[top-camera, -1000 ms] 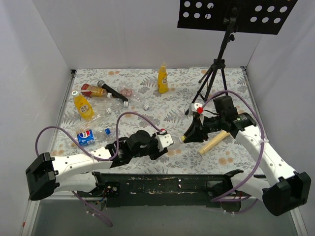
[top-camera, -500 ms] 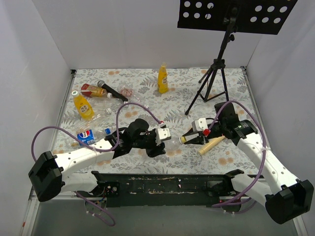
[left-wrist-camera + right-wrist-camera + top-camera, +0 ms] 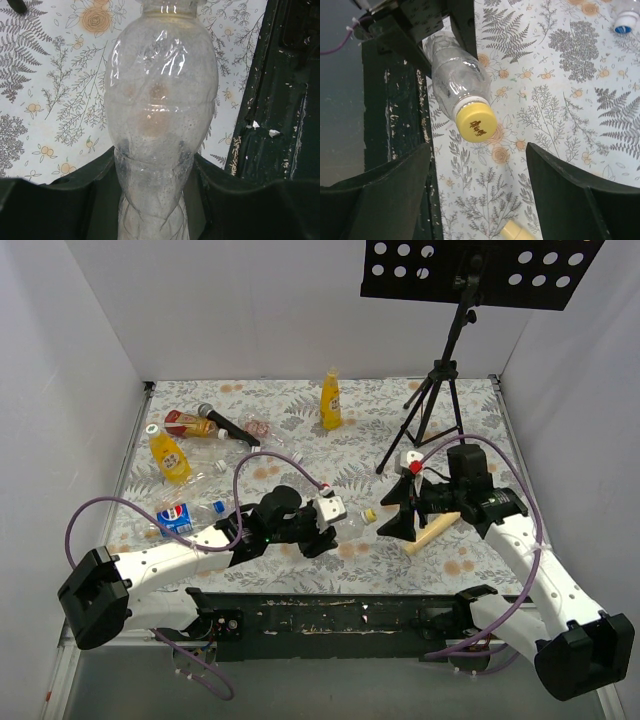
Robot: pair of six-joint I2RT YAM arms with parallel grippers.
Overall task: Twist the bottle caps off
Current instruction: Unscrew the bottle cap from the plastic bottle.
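My left gripper is shut on a clear bottle, gripping its lower body and holding it roughly level just above the floral cloth. The bottle's yellow cap sits on its neck and points right. In the right wrist view the cap and bottle lie just ahead of my right gripper. That gripper is open and empty, its jaws wide apart and short of the cap. In the top view the right gripper is just right of the cap.
A tan cylindrical stick lies under the right wrist. At the back left lie orange bottles, a red-labelled bottle, a black microphone, clear bottles and a blue-labelled bottle. An orange bottle stands upright. A tripod stands back right.
My right wrist has turned and its jaws have come off the yellow cap, which now shows free between the two grippers. The left gripper still holds the bottle, shifted slightly.
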